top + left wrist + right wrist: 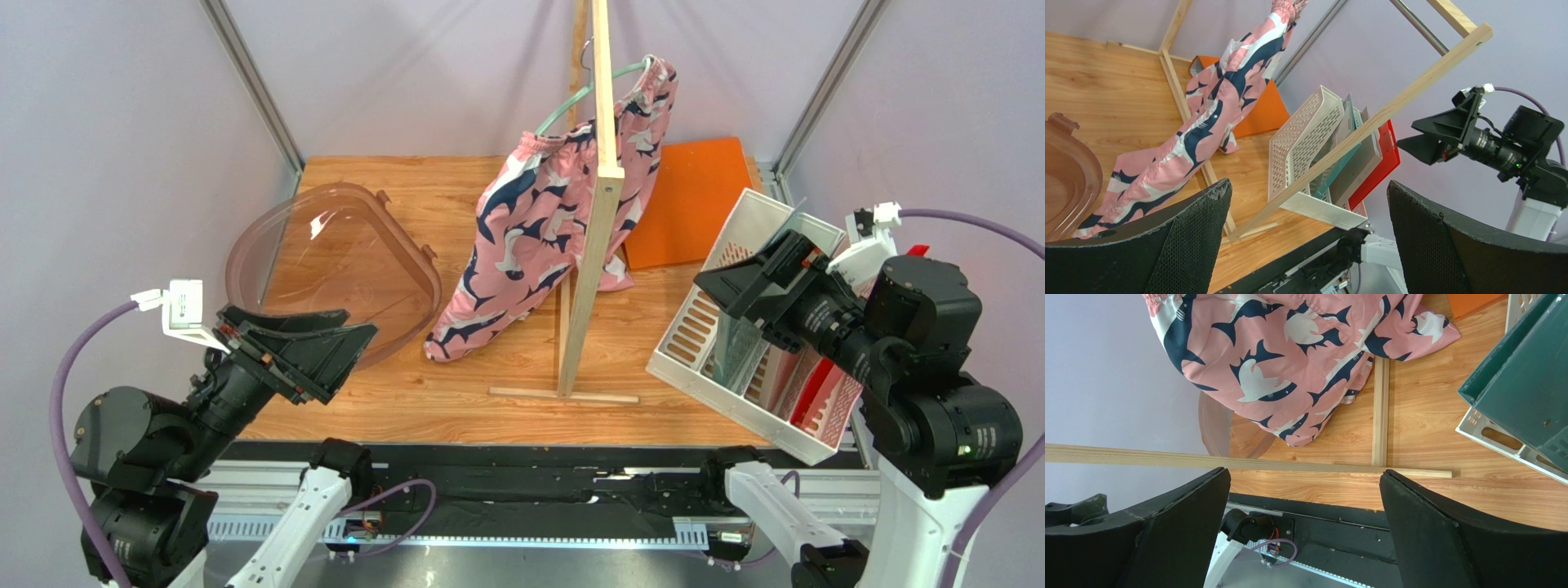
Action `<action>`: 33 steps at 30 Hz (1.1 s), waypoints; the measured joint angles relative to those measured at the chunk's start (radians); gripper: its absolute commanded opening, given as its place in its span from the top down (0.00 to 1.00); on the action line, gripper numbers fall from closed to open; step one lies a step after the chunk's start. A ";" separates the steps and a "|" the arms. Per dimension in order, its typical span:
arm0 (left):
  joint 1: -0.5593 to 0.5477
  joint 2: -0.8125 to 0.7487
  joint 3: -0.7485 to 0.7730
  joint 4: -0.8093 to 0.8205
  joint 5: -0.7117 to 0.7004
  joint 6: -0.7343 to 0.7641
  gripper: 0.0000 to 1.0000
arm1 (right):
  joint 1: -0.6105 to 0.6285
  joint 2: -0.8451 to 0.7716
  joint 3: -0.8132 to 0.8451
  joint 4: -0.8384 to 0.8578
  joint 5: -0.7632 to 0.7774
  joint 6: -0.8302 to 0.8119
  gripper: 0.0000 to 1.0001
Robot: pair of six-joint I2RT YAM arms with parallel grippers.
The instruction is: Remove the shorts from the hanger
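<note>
Grey walls, wood table [515,368]. Left claw [329,358] has its jaws spread wide with nothing between them; the right claw [726,300] is the same. Neither touches any fabric.

The shorts [540,245] hang well ahead of the left claw, off to its right. The waistband is up on the hanger [562,110] and the lower leg trails down to the table. From the right claw they sit ahead and to its left, past the wooden stand [597,208].

Likely risks:
- The stand looks light with thin feet, so a sideways or forward tug on the shorts would probably tip it.
- The elastic waistband may catch on the hanger's arm ends, and the hanger then comes off with the shorts.
- The fabric drapes against the upright and could snag if dragged across it.
- The file rack [687,355] is right beside the right claw, so a swing toward the shorts could clip it.
- The brown bowl [331,263] is just ahead of the left claw, so a low reach could shove it.
- How the hanger's hook seats on the top bar cannot be made out.
</note>
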 measured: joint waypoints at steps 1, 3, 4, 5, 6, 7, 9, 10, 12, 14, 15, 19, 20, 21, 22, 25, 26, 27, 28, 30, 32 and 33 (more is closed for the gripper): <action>0.000 0.000 0.010 -0.007 0.001 0.005 0.03 | 0.000 0.006 0.002 0.003 -0.001 -0.002 0.00; 0.000 0.000 0.024 -0.021 0.001 0.010 0.05 | 0.000 0.036 0.018 0.021 -0.012 -0.012 0.00; 0.000 0.000 0.028 -0.027 0.001 0.012 0.06 | 0.000 0.053 0.029 0.046 -0.026 -0.016 0.00; 0.000 0.000 0.032 -0.034 0.003 0.018 0.06 | 0.000 0.068 0.037 0.082 -0.042 -0.015 0.00; 0.000 0.000 0.033 -0.035 0.005 0.021 0.07 | 0.000 0.080 0.040 0.108 -0.053 -0.015 0.00; 0.000 0.002 0.033 -0.038 0.010 0.026 0.09 | 0.000 0.095 0.044 0.144 -0.067 -0.013 0.00; 0.000 0.011 0.034 -0.051 0.030 0.032 0.12 | 0.000 0.137 0.055 0.221 -0.090 -0.002 0.00; 0.000 0.014 0.035 -0.053 0.034 0.032 0.14 | 0.000 0.148 0.058 0.237 -0.094 0.003 0.00; 0.000 0.037 0.038 -0.060 0.061 0.033 0.17 | 0.000 0.186 0.059 0.290 -0.103 0.023 0.00; 0.000 0.079 0.056 -0.066 0.093 0.038 0.18 | 0.000 0.230 0.061 0.335 -0.108 0.051 0.00; 0.000 0.111 0.074 -0.066 0.111 0.042 0.18 | 0.000 0.255 0.066 0.351 -0.109 0.067 0.00; 0.000 0.269 0.179 -0.061 0.156 0.060 0.27 | 0.016 0.378 0.106 0.399 -0.103 0.115 0.02; 0.000 0.308 0.206 -0.057 0.165 0.064 0.32 | 0.021 0.407 0.116 0.405 -0.100 0.126 0.02; 0.000 0.378 0.271 -0.056 0.187 0.072 0.32 | 0.027 0.437 0.124 0.406 -0.096 0.141 0.02; 0.000 0.445 0.332 -0.049 0.209 0.082 0.32 | 0.033 0.457 0.129 0.399 -0.086 0.150 0.03; 0.000 0.581 0.433 -0.023 0.244 0.099 0.32 | 0.044 0.494 0.152 0.343 -0.056 0.166 0.02; 0.000 0.635 0.469 -0.012 0.260 0.107 0.32 | 0.045 0.510 0.182 0.291 -0.044 0.166 0.01; 0.000 0.676 0.491 0.003 0.268 0.114 0.32 | 0.047 0.518 0.202 0.262 -0.038 0.165 0.00; 0.000 0.717 0.506 0.012 0.278 0.119 0.32 | 0.047 0.526 0.221 0.228 -0.030 0.163 0.00; -0.011 0.798 0.542 0.028 0.293 0.137 0.31 | 0.047 0.525 0.230 0.186 -0.021 0.148 0.00; -0.038 0.906 0.604 0.035 0.278 0.177 0.30 | 0.047 0.524 0.236 0.142 -0.014 0.124 0.00; -0.056 0.958 0.640 0.038 0.267 0.203 0.30 | 0.047 0.525 0.242 0.119 -0.012 0.107 0.00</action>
